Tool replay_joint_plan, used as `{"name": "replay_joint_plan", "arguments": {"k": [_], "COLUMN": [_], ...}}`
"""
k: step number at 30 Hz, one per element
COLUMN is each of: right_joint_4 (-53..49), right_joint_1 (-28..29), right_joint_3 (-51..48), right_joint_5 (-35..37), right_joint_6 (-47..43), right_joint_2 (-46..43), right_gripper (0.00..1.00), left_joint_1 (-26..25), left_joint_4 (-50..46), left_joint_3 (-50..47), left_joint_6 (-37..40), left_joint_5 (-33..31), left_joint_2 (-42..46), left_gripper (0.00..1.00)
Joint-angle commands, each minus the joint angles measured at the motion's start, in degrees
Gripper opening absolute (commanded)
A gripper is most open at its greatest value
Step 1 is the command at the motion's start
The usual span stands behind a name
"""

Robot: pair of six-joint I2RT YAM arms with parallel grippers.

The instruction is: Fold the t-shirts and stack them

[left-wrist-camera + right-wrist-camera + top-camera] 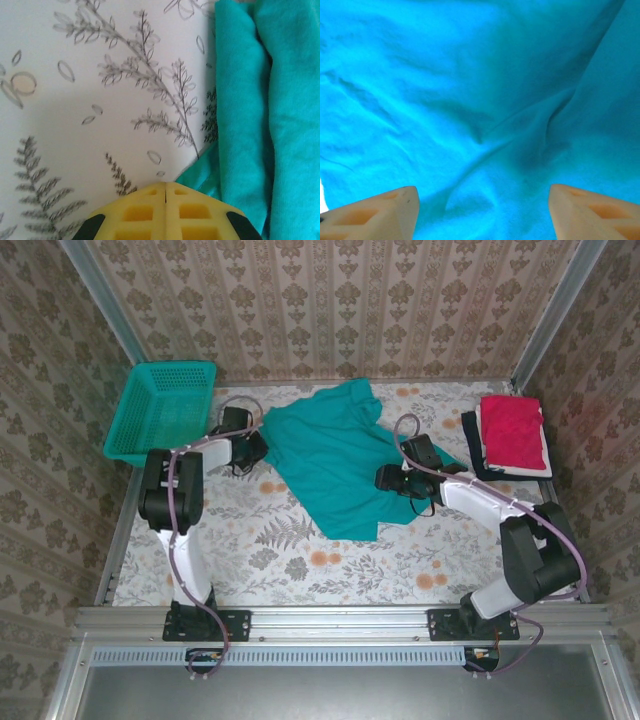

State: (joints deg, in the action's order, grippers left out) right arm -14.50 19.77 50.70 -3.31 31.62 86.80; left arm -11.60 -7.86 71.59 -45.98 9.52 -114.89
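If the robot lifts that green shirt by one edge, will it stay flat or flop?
It would probably flop: the green shirt already lies in soft wrinkles and folds, so it should drape from any pinch. It looks thin and light, so a push would likely bunch it rather than slide it.

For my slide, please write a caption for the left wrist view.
Left gripper, shut, at the edge of the soft teal-green cloth t-shirt on the leaf-patterned white table cover.
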Motion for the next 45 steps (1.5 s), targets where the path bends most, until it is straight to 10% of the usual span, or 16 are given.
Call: {"name": "replay_joint_plan", "arguments": {"k": [1,20,30,40,45], "right_joint_4": [-6.7,-13.1,-15.9,-22.8,-21.8], "right_joint_1": [-0.5,-11.6,-14.0,-19.0,-19.0], "right_joint_3": [2.6,24.4,35.0,59.4,60.3], "right_joint_5": [4.9,-1.6,-3.6,-12.8,-13.1], "right_joint_6": [0.6,0.9,-1.1,-5.0,-8.1], "right_joint_2": [5.0,27.3,34.4,49.2,42.7], "right_gripper": [0.63,0.53,0.54,0.58,0.6], "left_joint_1": [-0.3,-1.6,-5.3,3.9,5.0], "left_joint_4": [-0.6,-17.6,-19.9,-14.6,-9.9], "left_joint_3": [-4.6,-35.1,-38.2,-29.9,-25.8], "left_joint_6": [-1.0,-11.5,-11.1,9.7,16.2], "left_joint_5": [-1.5,-8.5,-14.3,-4.7,-1.0], "left_joint_2": [6.2,50.9,58.4,43.3,35.3], "left_gripper": [0.0,0.01,0.98,1.0,0.92]}}
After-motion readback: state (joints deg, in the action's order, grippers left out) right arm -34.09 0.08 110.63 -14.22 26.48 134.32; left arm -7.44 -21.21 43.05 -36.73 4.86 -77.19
